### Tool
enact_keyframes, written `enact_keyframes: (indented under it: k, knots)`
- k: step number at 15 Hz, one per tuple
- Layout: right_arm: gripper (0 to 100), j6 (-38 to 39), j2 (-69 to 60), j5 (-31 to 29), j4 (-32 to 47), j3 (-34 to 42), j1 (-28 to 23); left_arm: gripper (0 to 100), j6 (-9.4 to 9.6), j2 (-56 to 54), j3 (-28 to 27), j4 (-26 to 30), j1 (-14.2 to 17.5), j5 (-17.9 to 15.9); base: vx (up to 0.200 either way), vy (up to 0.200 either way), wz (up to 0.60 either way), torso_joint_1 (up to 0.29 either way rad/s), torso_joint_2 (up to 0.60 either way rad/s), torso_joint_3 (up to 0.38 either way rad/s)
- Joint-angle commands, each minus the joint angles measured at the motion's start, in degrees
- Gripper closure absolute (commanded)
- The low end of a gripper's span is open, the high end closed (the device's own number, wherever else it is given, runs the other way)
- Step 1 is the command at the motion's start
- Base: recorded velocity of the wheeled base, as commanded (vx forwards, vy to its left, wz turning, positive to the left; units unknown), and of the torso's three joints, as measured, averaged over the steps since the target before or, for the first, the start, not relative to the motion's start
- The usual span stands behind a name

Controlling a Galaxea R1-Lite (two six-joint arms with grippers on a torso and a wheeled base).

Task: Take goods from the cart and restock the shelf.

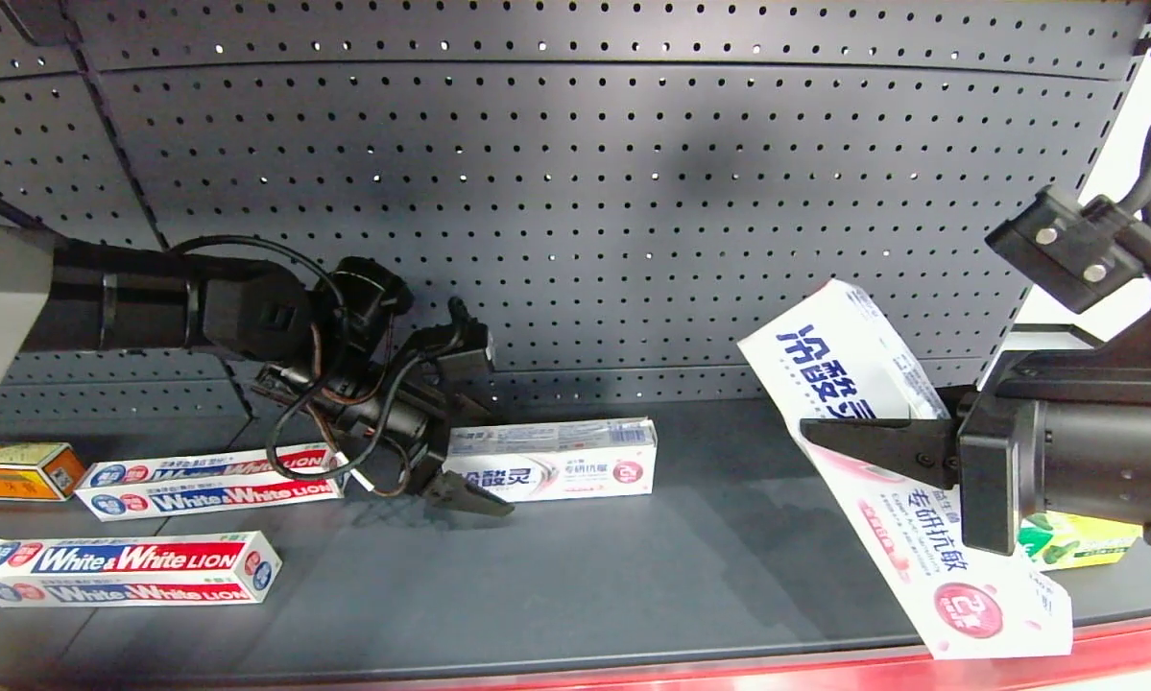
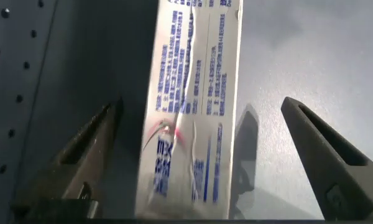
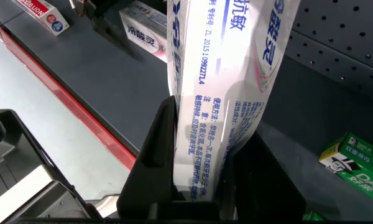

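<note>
**One box on the shelf, one yet to be placed**

The left gripper (image 1: 462,491) has its jaws spread wide, with nothing in their grasp. Between them lies a white and pink toothpaste box (image 1: 551,461), flat on the shelf (image 1: 633,576), with a gap showing on either side of it in the left wrist view. That box looks placed, though whether a fingertip brushes its near end is hard to tell from the head view.

The right gripper (image 3: 199,155) has its jaws closed on a second toothpaste box (image 1: 853,355) of the same kind. It grips the box at mid-length, tilted, so that one end rises above the jaws toward the pegboard back panel (image 1: 585,192) and the other hangs below them over the red front edge (image 1: 825,662). This box is clear of the shelf, so its placing is not yet done.

Further from the left jaws, on the side away from the right arm, two blue and red toothpaste boxes (image 1: 210,480) and an orange box (image 1: 13,470) lie flat. Just behind the right jaws sits a green box (image 3: 357,158).

Bare shelf lies between the two grippers, beside the laid box, and it seems the likely place for the held one.
</note>
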Motion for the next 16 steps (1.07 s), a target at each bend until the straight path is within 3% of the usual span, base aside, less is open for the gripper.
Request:
enact_keyframes:
  k: [1, 8, 9, 16]
  knots:
    - [100, 0.05, -0.02, 0.01, -0.01, 0.04, -0.08, 0, -0.02, 1.20, -0.16, -0.12, -0.55, -0.01, 0.000, 0.000, 0.00, 0.000, 0.00, 0.000]
    - [100, 0.05, -0.29, 0.01, 0.08, 0.12, -0.61, 0, -0.02, 1.99, -0.52, -0.04, -0.37, -0.01, 0.000, 0.000, 0.00, 0.000, 0.00, 0.000]
    - [100, 0.05, -0.29, 0.01, 0.08, 0.12, -0.61, 100, 0.07, 1.99, -0.52, -0.04, -0.11, -0.01, 0.000, 0.000, 0.00, 0.000, 0.00, 0.000]
    - [100, 0.05, -0.64, 0.01, -0.01, 0.91, -0.79, 100, 0.24, 1.82, -0.16, 0.23, -0.37, 2.01, 0.000, 0.000, 0.00, 0.000, 0.00, 0.000]
